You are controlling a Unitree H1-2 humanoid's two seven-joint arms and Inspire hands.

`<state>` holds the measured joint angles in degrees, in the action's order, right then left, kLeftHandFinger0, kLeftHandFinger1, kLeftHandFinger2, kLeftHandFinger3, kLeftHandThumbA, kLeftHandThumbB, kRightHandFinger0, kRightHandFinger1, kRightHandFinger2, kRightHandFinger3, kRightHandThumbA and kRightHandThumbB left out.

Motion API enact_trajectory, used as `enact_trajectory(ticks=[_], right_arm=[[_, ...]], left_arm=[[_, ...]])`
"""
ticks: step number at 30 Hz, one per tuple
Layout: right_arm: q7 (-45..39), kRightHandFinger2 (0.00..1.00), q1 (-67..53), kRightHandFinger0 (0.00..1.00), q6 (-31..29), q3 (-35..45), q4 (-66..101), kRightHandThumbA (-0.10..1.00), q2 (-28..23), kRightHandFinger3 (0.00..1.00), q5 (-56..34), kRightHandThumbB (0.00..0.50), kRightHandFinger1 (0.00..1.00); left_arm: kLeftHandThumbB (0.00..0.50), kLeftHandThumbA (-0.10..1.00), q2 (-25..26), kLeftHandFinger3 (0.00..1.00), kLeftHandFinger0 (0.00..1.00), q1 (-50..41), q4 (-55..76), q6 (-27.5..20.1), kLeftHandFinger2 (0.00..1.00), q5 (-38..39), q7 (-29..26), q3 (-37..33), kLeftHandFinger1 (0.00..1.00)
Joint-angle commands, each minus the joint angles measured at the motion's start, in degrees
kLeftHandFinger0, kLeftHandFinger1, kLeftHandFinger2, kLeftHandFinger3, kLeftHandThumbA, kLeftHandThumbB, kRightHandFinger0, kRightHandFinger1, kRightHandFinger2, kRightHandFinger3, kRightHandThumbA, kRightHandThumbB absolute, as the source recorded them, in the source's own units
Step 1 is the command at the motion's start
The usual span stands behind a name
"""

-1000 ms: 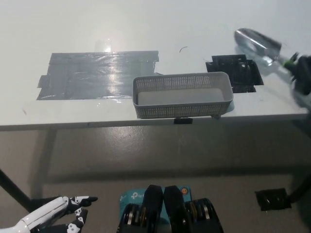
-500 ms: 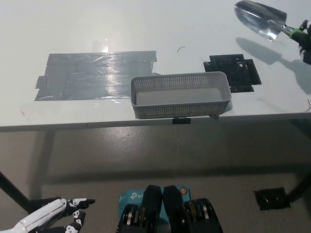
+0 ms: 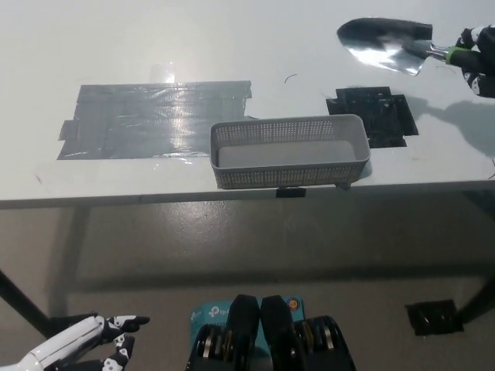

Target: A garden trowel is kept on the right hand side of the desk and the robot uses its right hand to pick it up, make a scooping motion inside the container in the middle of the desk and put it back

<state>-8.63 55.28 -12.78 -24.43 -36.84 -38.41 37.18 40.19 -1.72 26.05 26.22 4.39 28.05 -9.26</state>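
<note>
At the far right edge we find the black right hand [image 3: 478,62] clenched on the handle of the shiny metal garden trowel [image 3: 384,44], which is raised over the white desk [image 3: 232,39] beyond the grey perforated plastic basket [image 3: 290,176]. The basket's floor shows bare. A black tape patch [image 3: 377,116] lies just beside it. The white left hand [image 3: 85,352] rests low, fingers apart.

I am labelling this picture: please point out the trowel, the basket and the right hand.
trowel [image 3: 383,45], head view, blade.
basket [image 3: 290,176], head view, front wall.
right hand [image 3: 481,62], head view, its middle.
</note>
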Motion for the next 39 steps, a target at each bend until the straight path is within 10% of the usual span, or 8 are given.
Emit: enact_trajectory(ticks=[1, 8, 12, 31, 32, 35, 37, 39], right_arm=[[-6.84, 0.54, 0.43, 0.0, -6.19, 0.0, 7.72, -0.1, -4.63, 0.3, -2.22, 0.003, 0.17], [-13.23, 0.68, -2.47, 0.06, -6.05, 1.03, 16.98, -0.1, -7.66, 0.45, -3.13, 0.015, 0.36], [-17.98, 0.68, -3.68, 0.0, -3.72, 1.84, 22.0, -0.1, -9.2, 0.47, -3.69, 0.002, 0.25], [-28.65, 0.6, 4.03, 0.0, 9.42, -0.02, 17.17, -0.1, -4.69, 0.32, 7.72, 0.061, 0.32], [-28.44, 0.59, 4.61, 0.0, 9.45, -0.36, 16.69, -0.1, -4.39, 0.49, 8.61, 0.078, 0.32], [-28.16, 0.35, 6.01, 0.0, 9.96, -1.24, 15.67, -0.1, -3.64, 0.5, 10.35, 0.051, 0.17], [-29.7, 0.41, 7.3, 0.13, 10.97, -2.59, 16.75, -0.1, -2.48, 0.7, 12.59, 0.008, 0.25], [-30.17, 0.16, 8.08, 0.0, 9.48, -3.81, 17.28, -0.1, -2.48, 0.67, 13.57, 0.0, 0.02]], left_arm=[[0.268, 1.0, 2.39, 1.0, 1.0, 0.47, 0.84, 0.71, 1.0, 0.01, 1.05, 0.35, 1.0], [0.285, 1.0, 2.27, 1.0, 1.0, 0.78, 0.49, 0.71, 1.0, 0.37, 1.42, 0.52, 1.0], [0.281, 1.0, 2.54, 1.0, 1.0, 0.6, 0.49, 0.71, 1.0, 0.4, 1.26, 0.92, 1.0], [0.263, 1.0, 2.59, 1.0, 1.0, 0.81, 1.52, 0.71, 1.0, -0.84, 1.49, 0.1, 1.0], [0.249, 1.0, 2.5, 1.0, 1.0, 0.93, 1.51, 0.71, 1.0, -0.73, 1.54, 0.14, 1.0], [0.264, 1.0, 2.54, 1.0, 1.0, 1.34, 1.18, 0.71, 1.0, -0.67, 1.79, 0.08, 1.0], [0.257, 1.0, 2.49, 1.0, 1.0, 1.33, 1.25, 0.71, 1.0, -0.46, 1.66, 0.13, 1.0], [0.27, 1.0, 2.43, 1.0, 1.0, 1.75, 1.17, 0.71, 1.0, -0.27, 1.81, -0.09, 1.0]])
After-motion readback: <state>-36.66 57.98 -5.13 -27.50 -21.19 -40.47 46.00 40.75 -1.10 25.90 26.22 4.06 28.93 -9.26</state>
